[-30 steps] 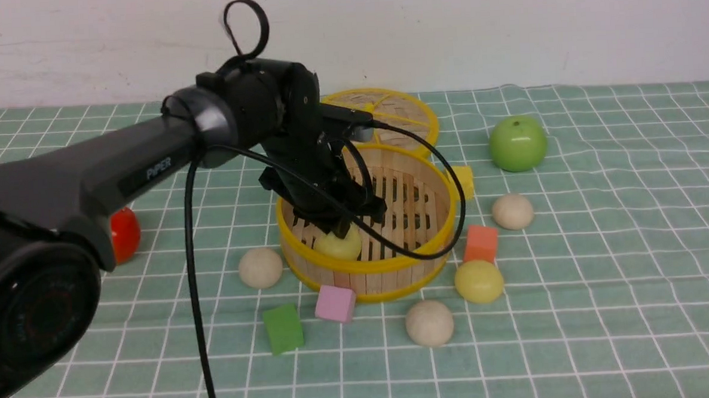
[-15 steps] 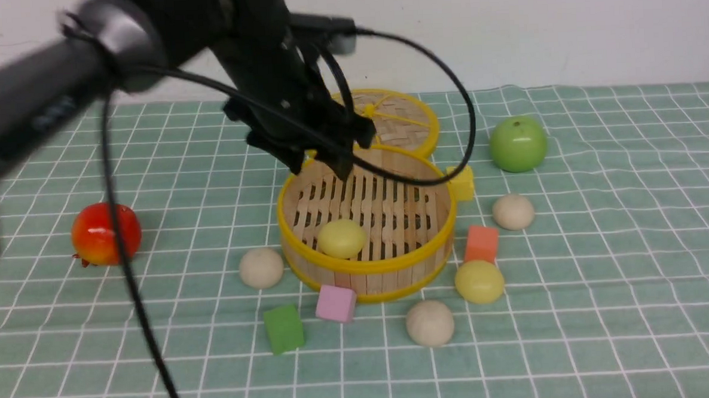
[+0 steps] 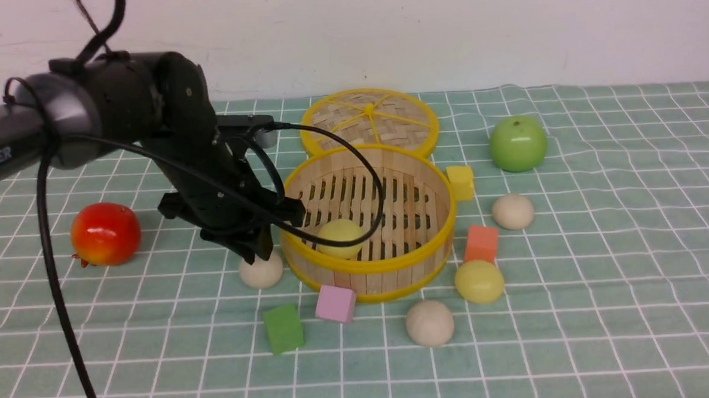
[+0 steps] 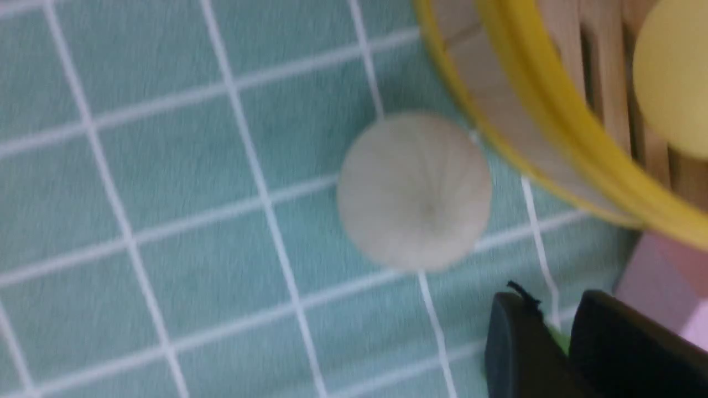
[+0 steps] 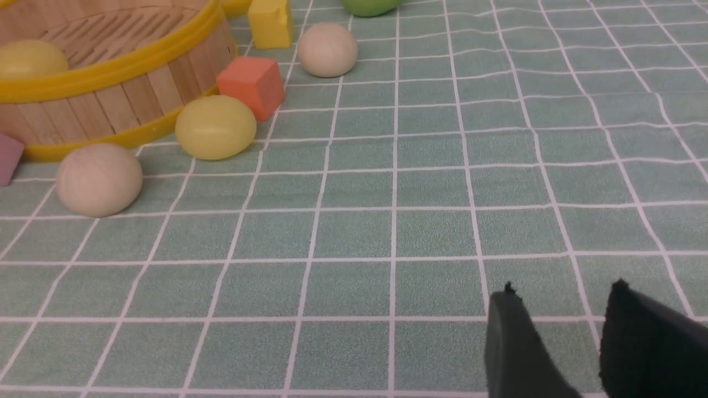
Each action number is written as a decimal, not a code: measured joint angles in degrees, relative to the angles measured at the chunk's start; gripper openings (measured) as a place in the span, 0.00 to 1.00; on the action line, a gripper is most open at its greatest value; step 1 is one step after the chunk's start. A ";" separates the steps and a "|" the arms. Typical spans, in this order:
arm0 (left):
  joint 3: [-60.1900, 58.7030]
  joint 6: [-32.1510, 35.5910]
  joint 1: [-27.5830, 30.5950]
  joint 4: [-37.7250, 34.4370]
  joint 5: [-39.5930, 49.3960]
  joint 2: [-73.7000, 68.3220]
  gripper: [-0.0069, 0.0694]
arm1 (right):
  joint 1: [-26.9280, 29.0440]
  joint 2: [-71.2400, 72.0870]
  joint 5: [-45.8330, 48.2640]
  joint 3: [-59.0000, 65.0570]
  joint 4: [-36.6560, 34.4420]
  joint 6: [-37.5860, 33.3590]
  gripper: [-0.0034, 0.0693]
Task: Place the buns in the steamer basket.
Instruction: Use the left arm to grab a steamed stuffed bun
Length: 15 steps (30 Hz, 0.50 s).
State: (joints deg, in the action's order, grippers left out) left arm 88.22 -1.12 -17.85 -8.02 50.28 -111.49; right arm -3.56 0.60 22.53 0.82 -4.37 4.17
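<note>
The steamer basket stands mid-table with one pale yellow bun on its slats. My left gripper hovers just above a beige bun that lies against the basket's left wall. In the left wrist view this bun is apart from the gripper, whose jaws stand a narrow gap apart and hold nothing. On the cloth lie a beige bun, a yellow bun and a beige bun. My right gripper is open and empty over bare cloth, out of the front view.
The woven lid lies behind the basket. A green apple is at the right and a red fruit at the left. Green, pink, orange and yellow cubes surround the basket.
My left gripper let go of the yellow bun in the basket, rose, then moved left and down to just above the beige bun beside the basket.
</note>
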 joint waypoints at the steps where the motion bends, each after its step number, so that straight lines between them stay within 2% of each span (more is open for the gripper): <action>1: 0.00 0.12 0.00 0.21 -1.14 -0.51 0.31 | 0.00 0.00 0.00 0.00 0.00 0.00 0.38; 7: -0.07 0.12 0.00 4.96 -7.34 -2.42 0.44 | 0.00 0.00 0.00 0.00 0.00 0.00 0.38; 15: -0.07 0.12 0.00 5.94 -8.19 -4.02 0.47 | 0.00 0.00 0.00 0.00 0.00 0.00 0.38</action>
State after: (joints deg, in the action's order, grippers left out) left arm 88.15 -0.99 -17.85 -2.07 42.09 -115.51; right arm -3.56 0.60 22.53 0.82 -4.37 4.17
